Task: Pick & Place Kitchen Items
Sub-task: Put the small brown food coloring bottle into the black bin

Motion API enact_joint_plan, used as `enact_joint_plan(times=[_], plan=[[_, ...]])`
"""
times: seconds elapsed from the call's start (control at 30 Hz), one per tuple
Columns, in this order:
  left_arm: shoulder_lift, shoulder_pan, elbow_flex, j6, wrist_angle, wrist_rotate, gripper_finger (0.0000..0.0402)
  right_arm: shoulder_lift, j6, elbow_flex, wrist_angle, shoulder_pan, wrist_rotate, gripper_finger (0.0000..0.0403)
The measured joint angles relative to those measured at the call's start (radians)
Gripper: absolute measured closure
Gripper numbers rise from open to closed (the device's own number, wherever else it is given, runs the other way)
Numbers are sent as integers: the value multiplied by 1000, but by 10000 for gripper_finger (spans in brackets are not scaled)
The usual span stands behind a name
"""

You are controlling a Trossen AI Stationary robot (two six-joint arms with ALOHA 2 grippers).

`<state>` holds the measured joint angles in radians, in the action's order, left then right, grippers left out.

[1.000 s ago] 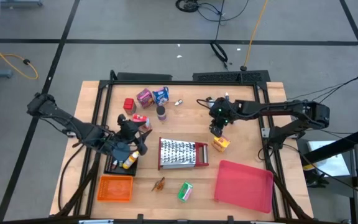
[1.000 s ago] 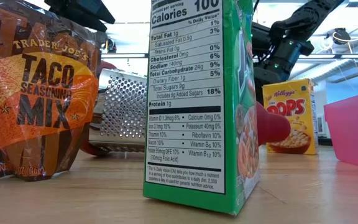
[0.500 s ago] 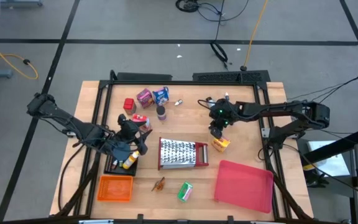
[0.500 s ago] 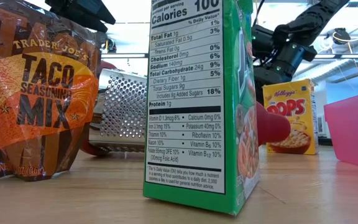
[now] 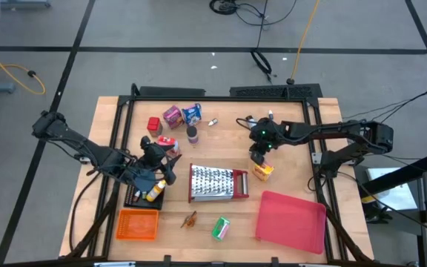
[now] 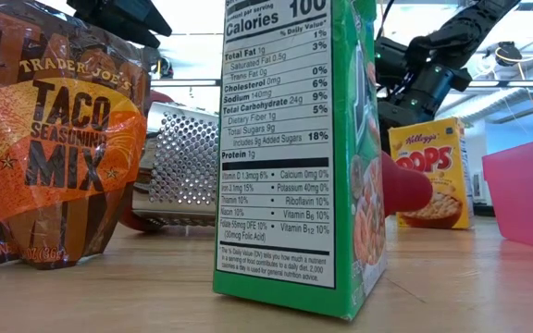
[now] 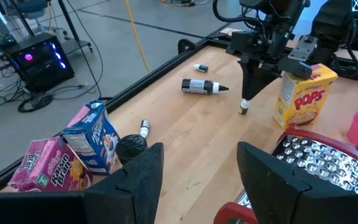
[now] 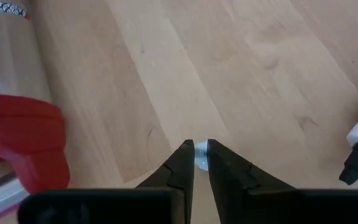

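Trader Joe's Taco Seasoning Mix packet, green box with nutrition label, Kellogg's Pops box, right gripper pinching tiny pale item, left gripper spread, empty

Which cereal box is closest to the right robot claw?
The yellow Corn Pops box, standing right beside the right gripper. The green cereal box and the pink and blue boxes sit much farther away.

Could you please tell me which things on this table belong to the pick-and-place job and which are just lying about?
Job items:
Pops box
green cereal box
blue box
pink-purple box
taco seasoning packet
small white item between the right gripper jaws

Lying about:
steel grater
red tray
orange basket
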<state>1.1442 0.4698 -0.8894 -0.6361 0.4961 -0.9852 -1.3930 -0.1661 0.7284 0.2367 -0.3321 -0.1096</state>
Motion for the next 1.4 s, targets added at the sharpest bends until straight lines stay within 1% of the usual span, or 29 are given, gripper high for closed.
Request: enact_joint_plan(times=[0.23,0.37,0.47,0.73,0.9,1.03,1.2,1.4], plan=[[0,0,0,0,0,0,194,2,2,0,-43,-7,7,362],[0,0,0,0,0,0,195,15,2,7,-31,-8,11,354],[0,0,0,2,0,1,195,31,-2,25,18,-8,13,348],[0,0,-1,4,0,26,195,34,-26,164,212,-7,14,330],[0,0,-1,4,0,35,194,-4,-49,206,292,-7,10,313],[0,0,-1,4,0,38,195,-60,-54,225,347,-6,6,298],[0,0,-1,4,0,38,194,-110,-51,263,344,-1,5,284],[0,0,-1,4,1,38,195,-163,-31,279,342,12,4,274]])
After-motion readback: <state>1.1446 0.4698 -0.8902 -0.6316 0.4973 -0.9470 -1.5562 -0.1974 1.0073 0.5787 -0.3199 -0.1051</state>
